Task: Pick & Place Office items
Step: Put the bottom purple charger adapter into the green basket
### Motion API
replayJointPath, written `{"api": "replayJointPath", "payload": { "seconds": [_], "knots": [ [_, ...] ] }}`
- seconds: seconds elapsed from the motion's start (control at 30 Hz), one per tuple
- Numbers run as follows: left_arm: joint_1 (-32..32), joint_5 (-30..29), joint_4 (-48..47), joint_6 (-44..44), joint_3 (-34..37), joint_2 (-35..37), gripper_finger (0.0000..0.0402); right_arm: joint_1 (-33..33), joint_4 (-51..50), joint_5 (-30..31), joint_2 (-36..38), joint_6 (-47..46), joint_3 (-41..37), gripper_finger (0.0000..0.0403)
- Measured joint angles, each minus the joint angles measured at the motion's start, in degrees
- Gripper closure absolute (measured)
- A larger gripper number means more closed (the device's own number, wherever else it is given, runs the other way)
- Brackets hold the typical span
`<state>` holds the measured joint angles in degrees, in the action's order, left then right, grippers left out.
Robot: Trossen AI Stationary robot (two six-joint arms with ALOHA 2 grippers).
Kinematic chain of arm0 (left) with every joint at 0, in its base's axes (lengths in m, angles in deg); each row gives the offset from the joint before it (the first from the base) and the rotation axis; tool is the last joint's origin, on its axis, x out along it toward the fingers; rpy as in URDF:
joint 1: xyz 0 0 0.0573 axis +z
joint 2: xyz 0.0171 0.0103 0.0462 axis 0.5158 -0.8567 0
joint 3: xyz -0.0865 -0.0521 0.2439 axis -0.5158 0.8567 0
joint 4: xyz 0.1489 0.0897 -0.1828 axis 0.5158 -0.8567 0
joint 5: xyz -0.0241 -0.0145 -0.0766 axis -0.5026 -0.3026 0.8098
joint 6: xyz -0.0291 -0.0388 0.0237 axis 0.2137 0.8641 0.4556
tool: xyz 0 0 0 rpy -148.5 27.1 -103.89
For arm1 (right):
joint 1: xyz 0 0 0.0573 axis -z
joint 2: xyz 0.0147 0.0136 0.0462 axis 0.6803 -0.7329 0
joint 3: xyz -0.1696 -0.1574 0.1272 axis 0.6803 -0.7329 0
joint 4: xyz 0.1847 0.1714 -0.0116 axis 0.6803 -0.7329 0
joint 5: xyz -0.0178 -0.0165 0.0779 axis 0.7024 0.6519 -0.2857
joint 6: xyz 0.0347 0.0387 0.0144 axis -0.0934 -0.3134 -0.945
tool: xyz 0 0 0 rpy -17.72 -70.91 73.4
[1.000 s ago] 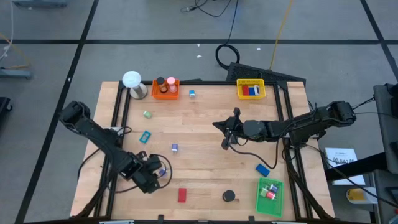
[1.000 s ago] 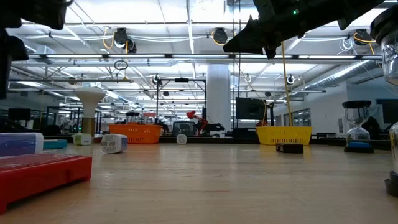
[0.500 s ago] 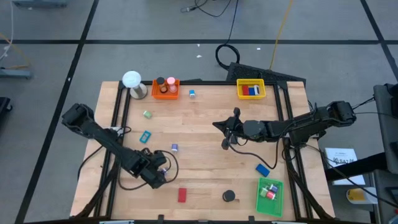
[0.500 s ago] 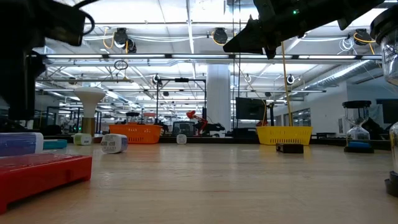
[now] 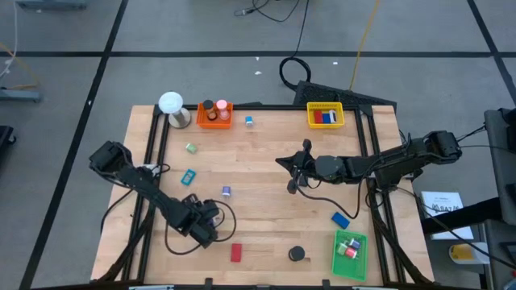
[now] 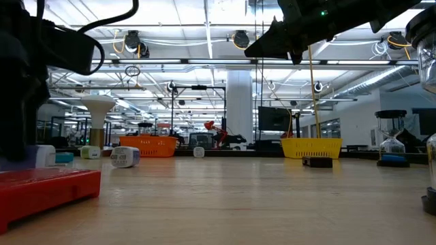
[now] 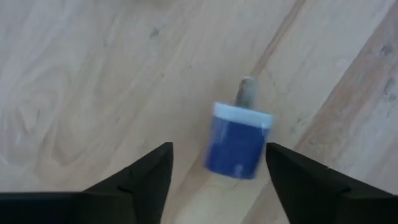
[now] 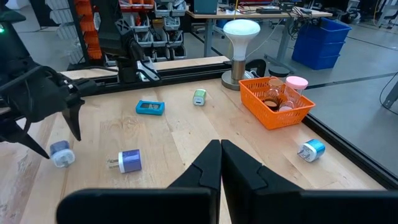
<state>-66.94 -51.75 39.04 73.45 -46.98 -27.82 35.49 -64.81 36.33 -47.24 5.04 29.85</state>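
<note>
A small blue plug-like piece with a white cap and a metal prong [image 7: 238,146] lies flat on the wooden table. My left gripper [image 7: 217,180] hangs over it near the table's front left, pointing down. It is open, one finger on each side of the piece, neither touching. In the high view the gripper [image 5: 207,225] partly hides the piece. The right wrist view shows the piece [image 8: 62,152] under that gripper. My right gripper [image 5: 294,173] waits shut above the table's middle, holding nothing.
A red block [image 5: 236,253] and a black disc [image 5: 297,254] lie near the front edge. A second blue plug [image 5: 226,192], a teal piece [image 5: 189,176] and a blue block [image 5: 340,218] lie around. Orange [image 5: 214,113], yellow [image 5: 325,116] and green [image 5: 350,251] trays stand at the edges.
My left gripper has sunk toward the table and gone a little toward the right edge, coming over the blue plug-like piece. In the low view its dark body has come down at the left. The piece has not moved.
</note>
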Motion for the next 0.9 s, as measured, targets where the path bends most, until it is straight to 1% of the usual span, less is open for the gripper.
{"api": "replayJointPath", "payload": {
  "seconds": [0.13,0.23,0.33,0.5,0.6,0.7,0.9],
  "knots": [
    [0.0,-0.9,0.3,-2.2,0.0,0.1,0.0184,0.0,0.0,0.0,0.0,0.0,0.0,0.0399],
    [0.1,-0.8,1.2,-4.7,0.0,0.1,0.0193,0.0,0.0,0.0,0.0,0.0,0.0,0.0399],
    [0.2,-0.8,1.8,-6.5,0.0,0.1,0.0187,0.0,0.0,0.0,0.0,0.0,0.0,0.0399],
    [0.6,-1.5,2.1,-8.9,0.1,-0.6,0.0157,0.0,0.0,0.0,0.0,0.0,0.0,0.0399],
    [0.6,-2.2,2.8,-10.7,0.1,-0.8,0.0156,0.0,0.0,0.0,0.0,0.0,0.0,0.0399],
    [0.6,-2.3,3.0,-11.4,0.1,-0.9,0.0181,0.0,0.0,0.0,0.0,0.0,0.0,0.0399],
    [0.6,-1.2,2.9,-13.8,0.1,-0.9,0.0264,0.0,0.0,0.0,0.0,0.0,0.0,0.0399]
  ]
}}
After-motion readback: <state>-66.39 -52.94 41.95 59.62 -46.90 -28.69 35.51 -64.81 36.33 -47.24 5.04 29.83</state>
